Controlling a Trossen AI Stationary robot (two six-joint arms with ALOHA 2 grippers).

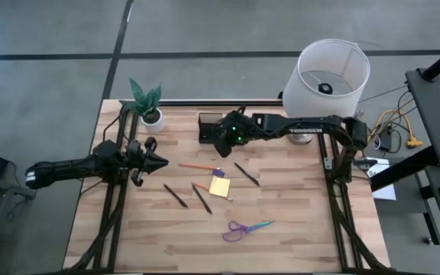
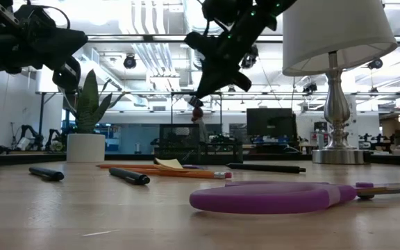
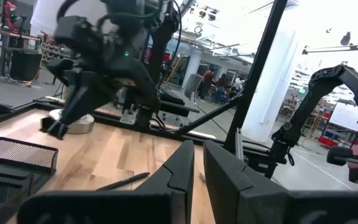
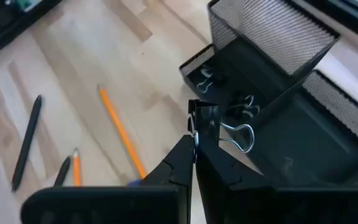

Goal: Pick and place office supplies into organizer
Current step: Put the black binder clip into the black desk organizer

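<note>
My right gripper (image 4: 194, 146) is shut on a small black binder clip (image 4: 205, 118) and hovers just short of the black mesh organizer (image 4: 272, 37) at the table's far middle (image 1: 208, 126). Two more clips (image 4: 204, 78) lie in the organizer's low tray. On the wood lie an orange pencil (image 1: 197, 165), a yellow sticky-note pad (image 1: 220, 186), dark pens (image 1: 176, 195) (image 1: 247, 174), and purple-and-teal scissors (image 1: 247, 228). My left gripper (image 1: 157, 162) waits shut above the table's left part, pointing right. My right gripper pinches the binder clip's black body (image 4: 202, 115) between its two fingertips, coming from above and slanting toward the table's left and a little toward the near side. The silver wire handles (image 4: 241, 134) stick out sideways. The clip is lifted clear, over the wood just in front of the organizer.
A white pot with a green plant (image 1: 147, 103) stands at the far left corner. A white lamp (image 1: 332, 72) stands at the far right, close to my right arm. The supplies lie spread over the table's middle, and bare wood shows along the near edge.
</note>
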